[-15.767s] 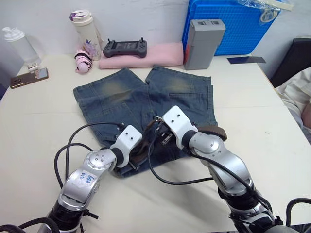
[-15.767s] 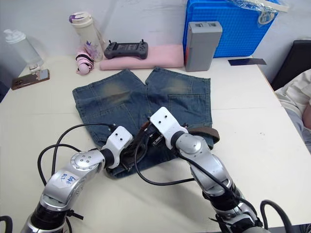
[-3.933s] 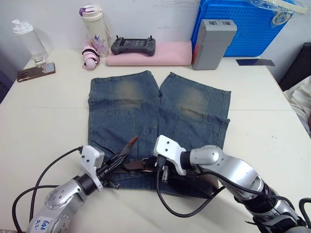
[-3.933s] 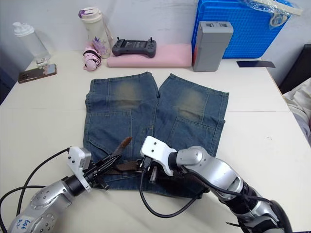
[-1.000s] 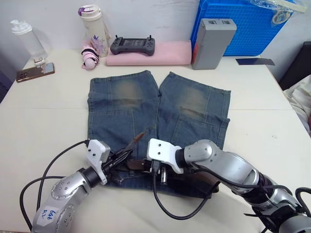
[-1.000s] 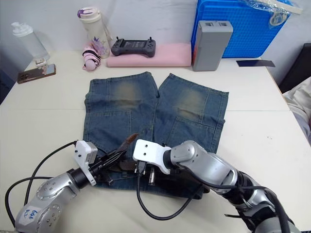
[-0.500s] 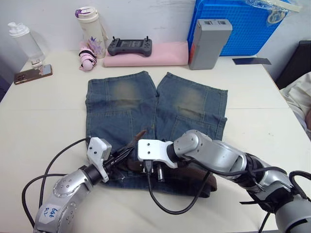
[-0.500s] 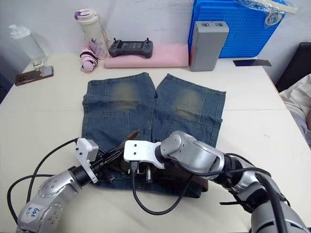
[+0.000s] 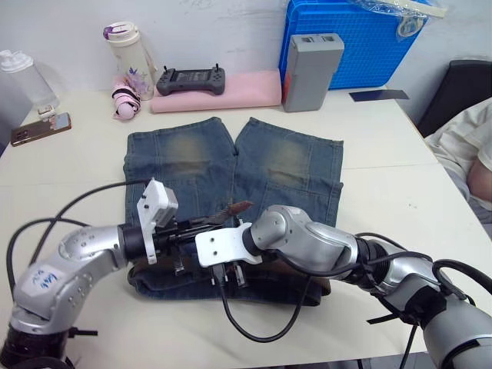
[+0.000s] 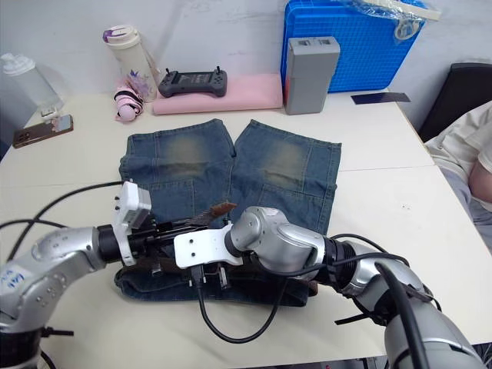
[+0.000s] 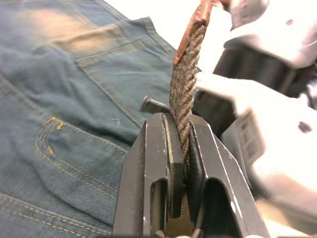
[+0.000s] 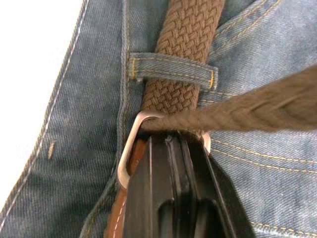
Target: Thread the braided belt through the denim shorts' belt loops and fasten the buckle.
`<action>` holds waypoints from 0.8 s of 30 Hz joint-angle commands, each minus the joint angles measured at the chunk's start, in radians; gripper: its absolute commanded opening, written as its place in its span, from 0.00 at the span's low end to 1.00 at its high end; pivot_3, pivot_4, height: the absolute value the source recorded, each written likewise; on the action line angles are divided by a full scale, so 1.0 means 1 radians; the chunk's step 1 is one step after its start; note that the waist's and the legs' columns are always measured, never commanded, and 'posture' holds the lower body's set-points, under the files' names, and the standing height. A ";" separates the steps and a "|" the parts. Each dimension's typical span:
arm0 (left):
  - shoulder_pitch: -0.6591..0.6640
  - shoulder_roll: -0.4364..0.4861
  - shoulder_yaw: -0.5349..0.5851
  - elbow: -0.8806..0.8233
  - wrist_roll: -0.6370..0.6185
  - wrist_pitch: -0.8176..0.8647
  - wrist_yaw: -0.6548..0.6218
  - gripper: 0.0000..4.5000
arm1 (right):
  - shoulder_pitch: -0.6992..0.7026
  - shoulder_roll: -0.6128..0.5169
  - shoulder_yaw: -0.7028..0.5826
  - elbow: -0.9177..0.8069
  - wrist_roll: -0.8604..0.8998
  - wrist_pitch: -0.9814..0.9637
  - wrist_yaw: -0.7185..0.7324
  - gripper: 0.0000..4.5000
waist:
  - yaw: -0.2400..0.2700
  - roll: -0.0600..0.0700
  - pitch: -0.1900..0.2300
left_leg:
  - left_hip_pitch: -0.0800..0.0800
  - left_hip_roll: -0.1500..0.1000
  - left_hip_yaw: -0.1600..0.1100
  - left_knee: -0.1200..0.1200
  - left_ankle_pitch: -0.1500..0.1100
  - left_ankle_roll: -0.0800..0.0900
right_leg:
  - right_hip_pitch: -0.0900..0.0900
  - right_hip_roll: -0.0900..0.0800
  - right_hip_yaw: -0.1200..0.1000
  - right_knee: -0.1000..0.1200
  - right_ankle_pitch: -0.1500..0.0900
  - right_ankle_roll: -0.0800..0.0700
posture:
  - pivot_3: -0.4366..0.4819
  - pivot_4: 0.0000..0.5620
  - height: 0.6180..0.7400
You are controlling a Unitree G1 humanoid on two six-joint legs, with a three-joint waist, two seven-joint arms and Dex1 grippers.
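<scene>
The denim shorts lie flat on the table with the waistband nearest me. My left gripper is shut on the braided belt just below its tan tip, holding that end up above the waistband. The strap runs from there through the silver buckle. My right gripper is shut on the buckle, which rests against the waistband. Just beyond the buckle the belt passes under one of the belt loops. More dark belt shows along the waistband under my right arm.
At the table's back stand a blue crate, a grey box, a pink pad carrying a controller, two bottles and a phone. A seated person is at the right. Black cables hang from both wrists.
The camera has shifted. My left gripper has risen well up with the belt end and sits closer to my right gripper, which has moved across and down to the buckle.
</scene>
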 commanded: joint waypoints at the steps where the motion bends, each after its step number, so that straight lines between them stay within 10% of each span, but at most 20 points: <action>1: -0.124 0.006 0.070 -0.015 -0.100 -0.010 -0.026 0.00 | 0.078 -0.013 0.158 0.153 -0.057 0.028 0.031 0.02 | -0.001 0.000 0.000 | 0.000 0.000 0.000 -0.001 0.001 0.000 | -0.001 0.000 0.000 0.000 0.000 -0.001 | 0.48 0.27 0.77; 24: -0.665 -0.353 -0.202 0.290 -0.006 -0.054 -0.235 0.00 | 0.113 0.036 0.110 0.239 -0.224 -0.058 0.156 0.02 | 0.025 -0.002 0.002 | -0.002 -0.002 -0.001 -0.001 0.007 0.003 | -0.002 0.000 0.000 0.001 0.000 -0.002 | 0.48 0.27 0.77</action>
